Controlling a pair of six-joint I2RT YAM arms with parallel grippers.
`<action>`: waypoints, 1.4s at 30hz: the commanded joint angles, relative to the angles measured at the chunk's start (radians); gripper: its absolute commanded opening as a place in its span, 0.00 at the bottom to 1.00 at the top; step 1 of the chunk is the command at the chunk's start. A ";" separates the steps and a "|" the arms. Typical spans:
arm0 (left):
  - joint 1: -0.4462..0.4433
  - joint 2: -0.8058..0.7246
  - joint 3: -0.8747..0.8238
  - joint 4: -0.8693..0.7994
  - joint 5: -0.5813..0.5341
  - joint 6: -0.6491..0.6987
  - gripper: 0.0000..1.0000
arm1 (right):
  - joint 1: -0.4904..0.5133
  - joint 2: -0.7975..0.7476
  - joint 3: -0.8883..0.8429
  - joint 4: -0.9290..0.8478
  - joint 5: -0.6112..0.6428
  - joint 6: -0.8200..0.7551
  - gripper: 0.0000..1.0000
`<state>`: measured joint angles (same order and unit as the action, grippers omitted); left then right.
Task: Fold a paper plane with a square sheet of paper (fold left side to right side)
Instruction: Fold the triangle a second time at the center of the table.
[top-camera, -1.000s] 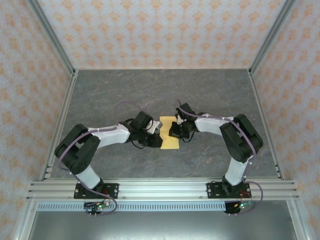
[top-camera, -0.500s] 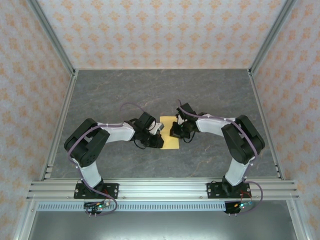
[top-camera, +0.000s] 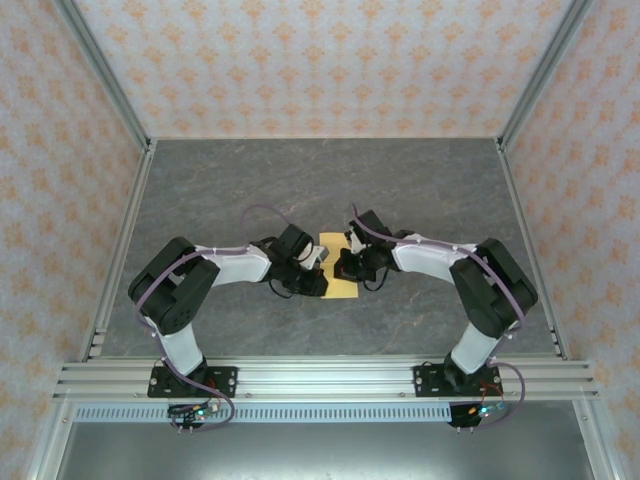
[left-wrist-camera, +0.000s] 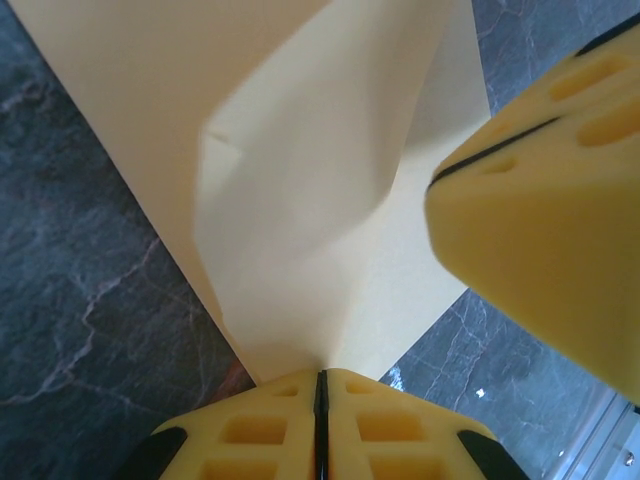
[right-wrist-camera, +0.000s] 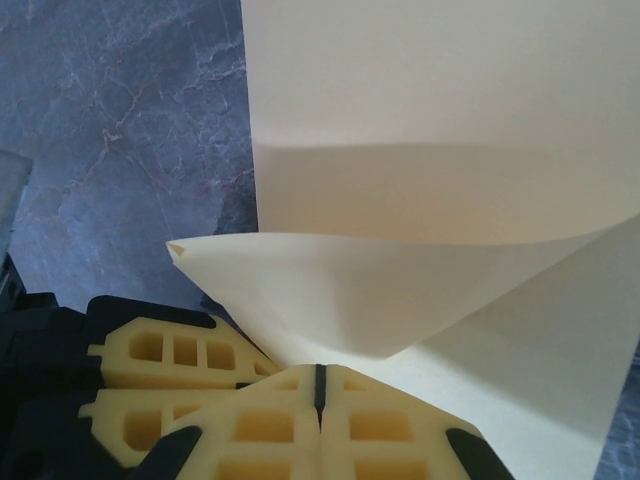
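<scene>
Top view: paper (top-camera: 343, 288) lies mid-table (top-camera: 230, 190) between left gripper (top-camera: 318, 280) and right gripper (top-camera: 347, 266). The top is grey and stone-look, the walls (top-camera: 300, 60) patterned, with a rail (top-camera: 320, 375) at the near edge. Left wrist: left gripper (left-wrist-camera: 321, 385) is pressed together on a lifted, buckled paper edge. Right wrist: right gripper (right-wrist-camera: 320, 385) pinches a raised flap curling over the flat layer. I judge the fold half done: laying over and creasing remain, no plane yet.
</scene>
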<state>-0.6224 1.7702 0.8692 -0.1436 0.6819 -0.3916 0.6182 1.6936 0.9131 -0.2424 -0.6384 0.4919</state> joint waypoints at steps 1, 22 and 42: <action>-0.012 0.032 -0.001 -0.068 -0.115 0.028 0.09 | 0.009 0.027 0.006 0.029 -0.019 0.009 0.07; -0.014 0.040 0.004 -0.095 -0.158 0.030 0.09 | 0.011 0.110 0.068 -0.056 0.038 -0.048 0.07; -0.014 0.060 -0.012 -0.100 -0.176 0.027 0.08 | -0.081 0.114 0.102 -0.172 0.140 -0.169 0.07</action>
<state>-0.6350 1.7725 0.8841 -0.1486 0.6281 -0.3916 0.5854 1.8053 1.0054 -0.3454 -0.6155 0.3653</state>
